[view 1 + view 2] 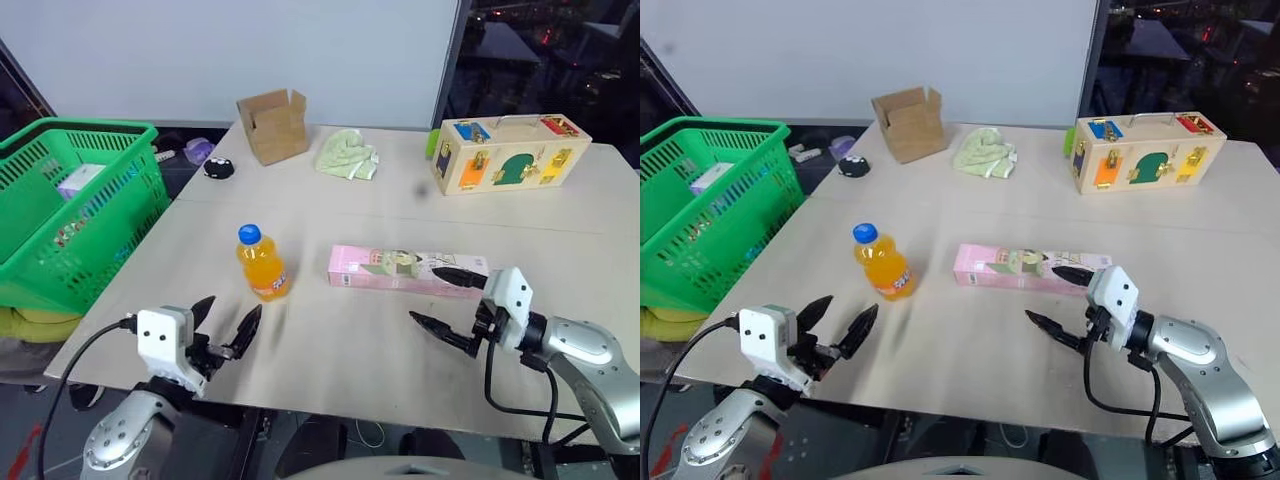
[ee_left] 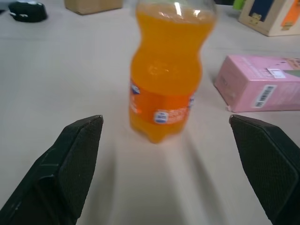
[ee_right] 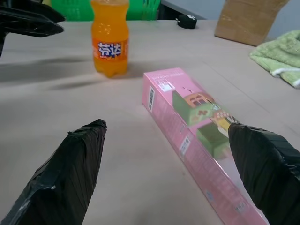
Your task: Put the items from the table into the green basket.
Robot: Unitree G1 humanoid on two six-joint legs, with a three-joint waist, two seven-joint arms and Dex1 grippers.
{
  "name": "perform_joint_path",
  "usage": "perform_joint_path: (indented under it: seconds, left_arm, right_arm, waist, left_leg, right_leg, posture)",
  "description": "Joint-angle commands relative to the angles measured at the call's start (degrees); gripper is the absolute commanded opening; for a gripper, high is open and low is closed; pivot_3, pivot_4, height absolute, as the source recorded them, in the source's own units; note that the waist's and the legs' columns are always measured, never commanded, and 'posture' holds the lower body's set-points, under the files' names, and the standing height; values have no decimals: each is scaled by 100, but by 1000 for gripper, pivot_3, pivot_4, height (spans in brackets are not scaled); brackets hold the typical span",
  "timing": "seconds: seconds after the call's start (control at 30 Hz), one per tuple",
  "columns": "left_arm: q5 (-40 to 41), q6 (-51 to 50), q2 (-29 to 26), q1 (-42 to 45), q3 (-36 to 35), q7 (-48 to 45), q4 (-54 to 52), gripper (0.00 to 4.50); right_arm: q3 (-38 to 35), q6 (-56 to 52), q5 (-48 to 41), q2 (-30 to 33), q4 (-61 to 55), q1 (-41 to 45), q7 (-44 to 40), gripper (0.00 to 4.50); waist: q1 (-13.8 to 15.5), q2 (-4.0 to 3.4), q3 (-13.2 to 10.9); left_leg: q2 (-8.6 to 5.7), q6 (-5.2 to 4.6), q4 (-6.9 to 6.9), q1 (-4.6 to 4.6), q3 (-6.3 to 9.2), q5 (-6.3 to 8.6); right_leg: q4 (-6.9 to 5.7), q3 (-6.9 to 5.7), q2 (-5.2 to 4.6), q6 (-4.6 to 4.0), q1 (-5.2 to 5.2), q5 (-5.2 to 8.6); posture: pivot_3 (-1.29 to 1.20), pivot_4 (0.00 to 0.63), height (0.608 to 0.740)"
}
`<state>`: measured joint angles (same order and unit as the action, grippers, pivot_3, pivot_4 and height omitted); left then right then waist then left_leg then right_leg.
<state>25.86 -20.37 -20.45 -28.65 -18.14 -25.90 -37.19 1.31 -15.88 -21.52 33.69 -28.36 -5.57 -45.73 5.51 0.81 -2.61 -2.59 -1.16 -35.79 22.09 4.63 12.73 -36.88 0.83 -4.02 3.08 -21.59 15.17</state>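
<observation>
Left gripper (image 1: pixel 229 330) low and level facing the bottle (image 1: pixel 262 263), right gripper (image 1: pixel 450 300) beside the pink carton (image 1: pixel 400 268) — both fingers wide, empty

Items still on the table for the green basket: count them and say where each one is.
2. The orange-drink bottle stands upright near the table's left front, ahead of the left end effector. The pink carton lies flat to the bottle's right, by the right end effector.
</observation>
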Motion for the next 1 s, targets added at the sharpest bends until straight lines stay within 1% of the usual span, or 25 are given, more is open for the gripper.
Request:
perform_joint_path:
  seconds: [0.03, 0.17, 0.23, 0.3, 0.4, 0.53, 0.6, 0.63, 0.73, 0.83, 0.87, 0.93, 1.0]
  left_arm:
    - [-41, 179, -214, 34, 214, -343, -83, 4484]
    - [118, 177, -433, -45, 450, -765, -169, 4484]
    - [277, 172, -681, -137, 541, -1160, -331, 4484]
    - [338, 245, -965, -219, 575, -1539, -436, 4484]
    - [477, 275, -1237, -220, 540, -1861, -496, 4484]
    - [494, 398, -1493, -137, 456, -2153, -484, 4484]
    - [558, 340, -1540, -49, 460, -2150, -555, 4484]
    - [558, 304, -1571, -7, 476, -2131, -611, 4484]
    - [566, 204, -1571, 30, 521, -2008, -748, 4484]
    - [525, 141, -1524, -85, 582, -1854, -957, 4484]
    - [532, 115, -1499, -123, 589, -1785, -1031, 4484]
    - [523, 87, -1462, -280, 598, -1663, -1263, 4484]
    - [520, 77, -1442, -437, 609, -1578, -1467, 4484]
  right_arm:
    - [-59, 98, 246, -39, -17, 200, 276, 4446]
    - [-12, 15, 629, 57, -51, 257, 495, 4446]
    - [19, -369, 701, 433, 65, 472, 264, 4446]
    - [23, -626, 622, 757, 329, 899, -48, 4446]
    - [168, -856, 494, 1073, 673, 1539, -517, 4446]
    - [715, -922, 742, 1284, 1539, 2648, -1199, 4446]
    - [1108, -732, 989, 1341, 2022, 3099, -1609, 4446]
    - [1298, -590, 1127, 1327, 2258, 3299, -1782, 4446]
    - [1788, -619, 1362, 1160, 2920, 3901, -2255, 4446]
    - [2379, -164, 1938, 840, 3905, 4567, -2585, 4446]
    - [2496, -56, 2090, 702, 4240, 4750, -2588, 4446]
    - [2700, 341, 2562, 395, 5062, 5128, -2239, 4446]
    - [2777, 479, 2776, 197, 5575, 5367, -2201, 4446]
  waist:
    - [-2, -1, 0]
    - [-11, 2, 2]
    - [-22, -4, -1]
    - [-68, -11, -5]
    - [-140, -16, -6]
    - [-210, -17, -7]
    - [-230, -18, -8]
    - [-232, -17, -8]
    - [-229, -15, -8]
    - [-231, -15, -8]
    - [-231, -15, -8]
    - [-194, -14, -7]
    - [-159, -13, -7]
  left_leg:
    - [0, 1, -2, 0, -5, 1]
    - [-1, -1, -6, 0, -16, 3]
    - [-1, -2, -7, 0, -17, 3]
    - [1, -2, -9, 0, -20, 3]
    - [6, -3, -13, -2, -25, 3]
    - [15, -11, -13, -4, -24, -2]
    - [19, -12, -13, -5, -28, -2]
    - [20, -12, -13, -4, -26, -2]
    - [19, -14, -13, -3, -26, -1]
    - [19, -14, -11, -1, -28, -1]
    - [21, -14, -11, -3, -30, -1]
    - [23, -14, -11, -4, -30, 0]
    - [30, -10, -10, -14, -36, 1]
  right_leg:
    - [0, 3, -1, -1, 0, -1]
    - [0, 11, -3, -1, -1, -2]
    - [0, 11, -2, -1, -1, -2]
    - [0, 12, -2, -5, -2, -4]
    - [0, 13, -1, -13, -1, -9]
    - [0, 10, 8, -15, 0, -10]
    - [0, 12, 12, -16, 0, -11]
    - [0, 11, 12, -18, -1, -12]
    - [0, 10, 12, -19, 0, -13]
    - [0, 13, 14, -20, -1, -15]
    - [-2, 17, 17, -20, -1, -15]
    - [-3, 18, 22, -22, -1, -16]
    - [-5, 26, 33, -25, 1, -18]
  posture:
    - [97, 0, 740]
    - [78, 0, 740]
    - [70, 0, 740]
    - [70, 0, 740]
    - [64, 0, 740]
    - [68, 0, 740]
    - [88, 0, 740]
    - [88, 0, 740]
    - [114, 0, 740]
    - [148, 0, 740]
    - [164, 0, 740]
    - [186, 0, 740]
    - [202, 0, 740]
